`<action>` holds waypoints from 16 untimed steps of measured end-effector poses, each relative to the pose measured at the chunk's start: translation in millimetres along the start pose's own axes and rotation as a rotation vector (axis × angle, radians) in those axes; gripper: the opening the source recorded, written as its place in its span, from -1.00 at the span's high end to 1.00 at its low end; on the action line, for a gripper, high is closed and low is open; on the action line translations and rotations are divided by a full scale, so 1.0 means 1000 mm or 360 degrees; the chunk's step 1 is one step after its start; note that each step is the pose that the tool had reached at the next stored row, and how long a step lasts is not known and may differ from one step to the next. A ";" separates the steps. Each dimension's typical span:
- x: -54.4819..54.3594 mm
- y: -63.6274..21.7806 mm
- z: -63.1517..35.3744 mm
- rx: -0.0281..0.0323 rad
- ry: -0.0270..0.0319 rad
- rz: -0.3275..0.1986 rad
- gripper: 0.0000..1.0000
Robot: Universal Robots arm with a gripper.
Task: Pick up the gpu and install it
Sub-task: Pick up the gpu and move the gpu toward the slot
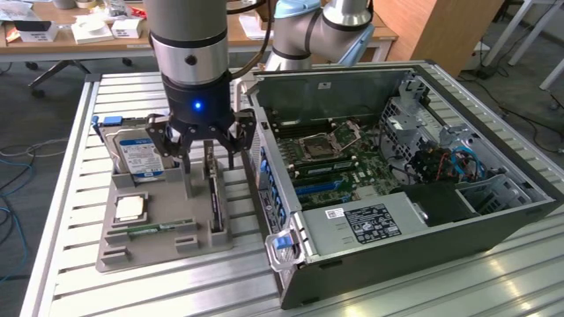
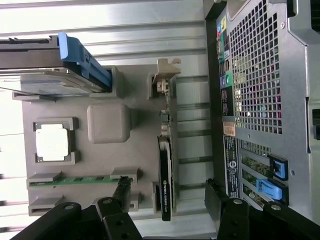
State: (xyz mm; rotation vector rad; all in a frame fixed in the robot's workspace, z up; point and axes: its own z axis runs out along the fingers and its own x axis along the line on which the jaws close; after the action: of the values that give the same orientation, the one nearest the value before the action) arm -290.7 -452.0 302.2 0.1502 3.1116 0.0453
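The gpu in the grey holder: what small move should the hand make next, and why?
Probably lower straight down: the open hand hangs above the gpu, which stands on edge in the grey holder, with a finger to each side and neither touching it.

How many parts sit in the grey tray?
4: hard drive upright at the far end, CPU flat in the middle, memory stick at the near edge, gpu on edge nearest the case.

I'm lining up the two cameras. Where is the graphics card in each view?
Exterior view: graphics card on edge in the gray tray, beneath the open gripper.
Wrist view: graphics card on edge between processor chip and computer case.
Shared landmark: blue-handled hard drive.
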 end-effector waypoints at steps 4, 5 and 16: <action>0.000 -0.0001 0.0025 0.00000 0.00001 0.0000 -0.41; 0.000 -0.0001 0.0031 0.00001 0.00001 0.0000 -0.41; 0.001 -0.0004 0.0113 0.00000 0.00000 0.0000 -0.41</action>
State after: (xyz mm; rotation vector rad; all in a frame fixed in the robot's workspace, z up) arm -291.6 -452.0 290.9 0.1503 3.1116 0.0454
